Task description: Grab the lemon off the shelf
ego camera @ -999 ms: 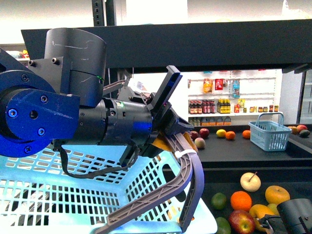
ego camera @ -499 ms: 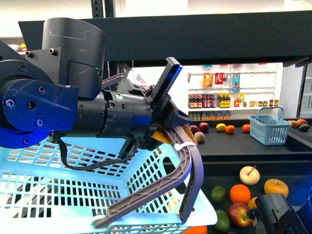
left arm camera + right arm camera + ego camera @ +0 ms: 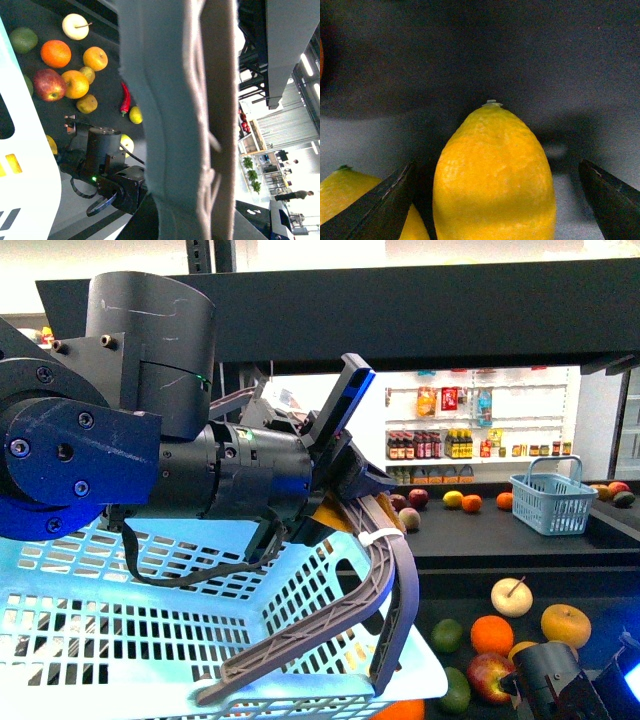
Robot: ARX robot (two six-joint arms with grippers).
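Observation:
The lemon (image 3: 495, 175), bright yellow and oval, lies on the dark tray of the shelf (image 3: 560, 60) with its stem nub pointing away. My right gripper (image 3: 496, 162) is open, one black finger on each side of the lemon with gaps to both. In the front view that gripper (image 3: 558, 686) hangs low over the fruit on the shelf (image 3: 560, 550). My left gripper (image 3: 350, 480) is shut on the grey-brown basket handle (image 3: 392, 575) of a pale blue basket (image 3: 150, 640). The handle (image 3: 175, 125) fills the left wrist view.
A second yellow fruit (image 3: 350, 200) lies close beside the lemon. Around the right arm lie a pale apple (image 3: 512, 596), an orange (image 3: 492, 634), a lime (image 3: 447, 636), a red apple (image 3: 488, 675) and a red chili (image 3: 124, 98). A small blue basket (image 3: 548, 502) stands on the far tray.
My right arm has shifted left and down towards the fruit at the lower right. The left arm and its basket have hardly moved.

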